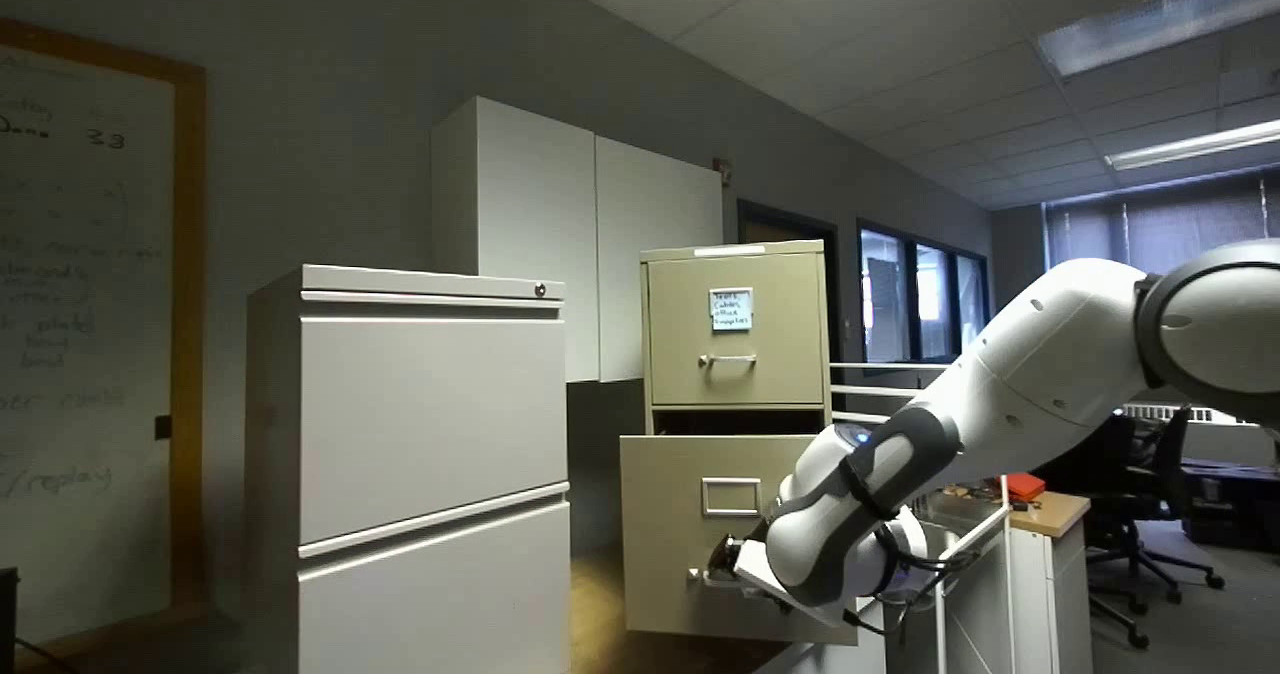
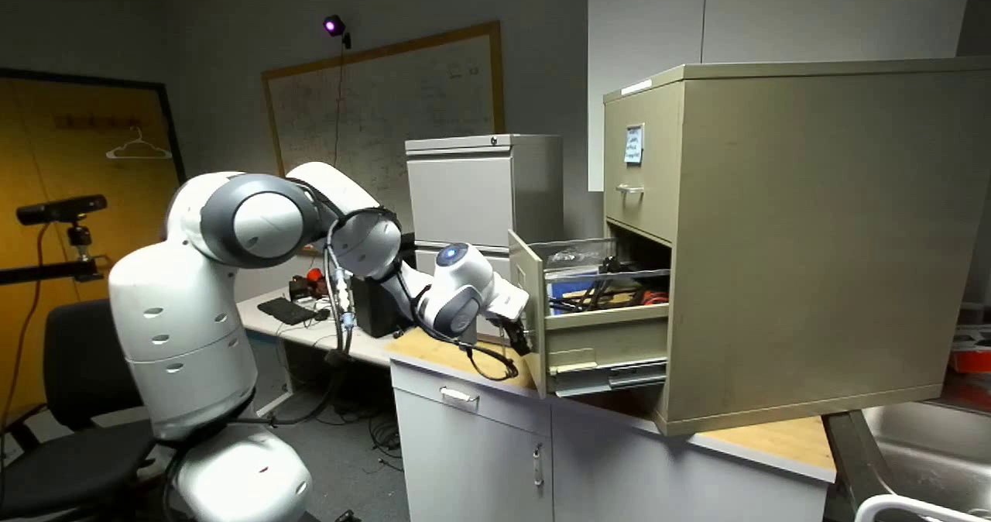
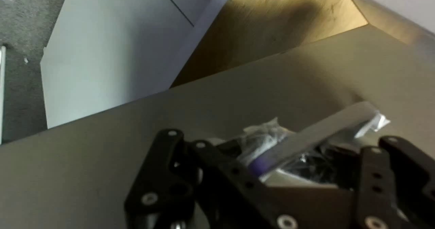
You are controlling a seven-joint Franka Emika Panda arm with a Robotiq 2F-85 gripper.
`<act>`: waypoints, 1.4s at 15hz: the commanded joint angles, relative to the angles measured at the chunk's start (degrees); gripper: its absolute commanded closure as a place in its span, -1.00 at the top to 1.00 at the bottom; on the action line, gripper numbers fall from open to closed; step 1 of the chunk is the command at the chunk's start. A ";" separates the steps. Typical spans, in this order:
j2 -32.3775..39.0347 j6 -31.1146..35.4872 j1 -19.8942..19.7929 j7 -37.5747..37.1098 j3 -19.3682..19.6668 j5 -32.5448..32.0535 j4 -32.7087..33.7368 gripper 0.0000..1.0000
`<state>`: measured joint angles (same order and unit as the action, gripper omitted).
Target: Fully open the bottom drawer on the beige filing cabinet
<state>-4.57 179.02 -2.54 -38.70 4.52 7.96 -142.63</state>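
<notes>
The beige filing cabinet (image 2: 813,235) shows in both exterior views, with its labelled upper drawer (image 1: 690,324) flush in the frame. Below it, the bottom drawer (image 1: 660,514) stands pulled out. Its side wall, metal slide rails (image 2: 612,379) and contents of cables and clear plastic are visible in an exterior view. My gripper (image 1: 728,560) is at the drawer's front, reaching it from the arm's side. In the wrist view the pale bar handle (image 3: 316,132) runs between the plastic-wrapped fingertips (image 3: 263,135), and the gripper is shut on it. Black finger links partly cover the near end of the handle.
A pale grey drawer cabinet (image 1: 430,424) stands beside the beige one. The beige cabinet rests on a wood-topped counter (image 2: 774,437) with a sink (image 2: 929,444) at one end. White cupboards (image 1: 535,224) hang on the wall behind. A cable (image 2: 495,371) loops below the wrist.
</notes>
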 commanded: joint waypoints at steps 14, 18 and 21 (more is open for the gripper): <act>-27.66 -9.15 -20.83 -26.96 -41.61 -11.23 -17.17 -0.40; -34.95 -17.68 -18.13 -30.48 -42.71 -12.99 -17.09 0.06; -38.84 -23.23 -16.61 -31.65 -41.64 -15.99 -16.54 0.51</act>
<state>-35.57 161.25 -23.64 -70.30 -36.65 -4.76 -159.24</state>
